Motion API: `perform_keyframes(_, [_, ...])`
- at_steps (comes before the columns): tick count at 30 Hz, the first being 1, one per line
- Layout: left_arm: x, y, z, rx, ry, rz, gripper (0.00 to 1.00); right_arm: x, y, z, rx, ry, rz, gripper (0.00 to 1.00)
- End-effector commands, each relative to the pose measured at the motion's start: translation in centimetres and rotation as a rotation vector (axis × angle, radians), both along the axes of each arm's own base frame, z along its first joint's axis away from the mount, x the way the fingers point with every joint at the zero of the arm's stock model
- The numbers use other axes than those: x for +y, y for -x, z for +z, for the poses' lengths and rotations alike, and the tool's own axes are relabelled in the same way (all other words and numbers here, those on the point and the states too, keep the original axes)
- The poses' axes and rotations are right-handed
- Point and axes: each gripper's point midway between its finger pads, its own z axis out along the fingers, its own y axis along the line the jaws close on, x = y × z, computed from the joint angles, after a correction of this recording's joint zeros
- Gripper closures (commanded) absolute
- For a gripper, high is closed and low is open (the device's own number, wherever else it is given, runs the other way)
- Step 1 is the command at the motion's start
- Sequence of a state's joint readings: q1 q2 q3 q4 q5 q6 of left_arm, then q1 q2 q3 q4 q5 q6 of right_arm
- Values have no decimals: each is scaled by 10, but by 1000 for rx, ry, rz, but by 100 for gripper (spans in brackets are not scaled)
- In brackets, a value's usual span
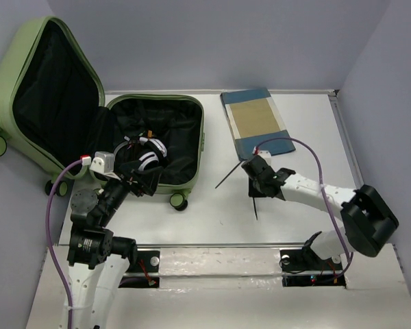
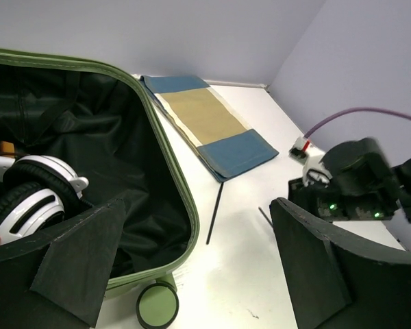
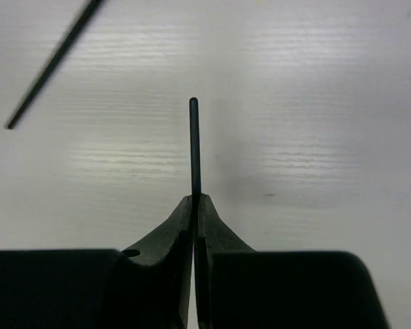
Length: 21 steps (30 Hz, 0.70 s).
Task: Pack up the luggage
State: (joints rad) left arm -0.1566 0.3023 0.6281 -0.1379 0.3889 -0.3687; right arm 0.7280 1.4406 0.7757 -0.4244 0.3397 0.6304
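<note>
Blue-and-tan cloth lies near the open luggage.

The open light-green hard-shell suitcase fills the left of the white desk; white-and-black headphones and the wide-spread left end effector crowd its near-left corner, its right lining bare. In front of the folded blue-and-tan cloth, a loose thin black rod and the right end effector, pinching a second black rod, interrupt the bare desk.

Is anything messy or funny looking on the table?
A little. The right gripper pinches one black stick, while the other black stick lies loose on the table, pointing a different way.
</note>
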Motion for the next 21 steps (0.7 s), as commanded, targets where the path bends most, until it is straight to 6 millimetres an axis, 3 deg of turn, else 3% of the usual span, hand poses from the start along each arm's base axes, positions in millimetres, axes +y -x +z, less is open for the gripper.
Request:
perform_keyframes(1, [-5, 4, 11, -45, 16, -31, 1, 51, -28, 105, -192, -229, 125, 93])
perform_keyframes(2, [-5, 4, 12, -47, 16, -29, 1, 69, -29, 124, -211, -287, 174, 93])
perform_keyframes(3, [-4, 3, 12, -47, 17, -28, 1, 94, -43, 162, -283, -363, 207, 93])
perform_keyframes(6, [-4, 3, 11, -45, 16, -24, 1, 143, -63, 206, -332, -485, 293, 93])
perform_keyframes(8, [-3, 2, 10, -41, 16, -20, 1, 200, -81, 242, -367, -587, 367, 93])
perform_keyframes(9, [-3, 1, 10, -40, 14, -18, 1, 217, -88, 252, -376, -614, 382, 93])
perform_keyframes(10, [-3, 1, 10, -38, 16, -17, 1, 248, -96, 270, -381, -673, 427, 81])
perform_keyframes(12, [-3, 1, 9, -34, 14, -17, 1, 263, -110, 280, -399, -687, 423, 48])
perform_keyframes(13, [-3, 1, 9, -34, 14, -15, 1, 260, -116, 275, -389, -647, 398, 33])
perform_keyframes(14, [-3, 1, 9, -36, 13, -17, 1, 248, -132, 273, -426, -589, 342, 29])
perform_keyframes(16, [-3, 3, 11, -44, 14, -21, 1, 229, -136, 257, -409, -541, 310, 28])
perform_keyframes(17, [-3, 4, 12, -47, 14, -21, 1, 210, -144, 247, -401, -517, 267, 28])
perform_keyframes(18, [-4, 5, 13, -53, 15, -26, 1, 186, -139, 224, -379, -460, 212, 29])
perform_keyframes(20, [-4, 6, 14, -57, 16, -29, 1, 153, -140, 201, -370, -379, 145, 33])
perform_keyframes(21, [-4, 7, 15, -61, 18, -28, 1, 129, -132, 175, -349, -293, 102, 37])
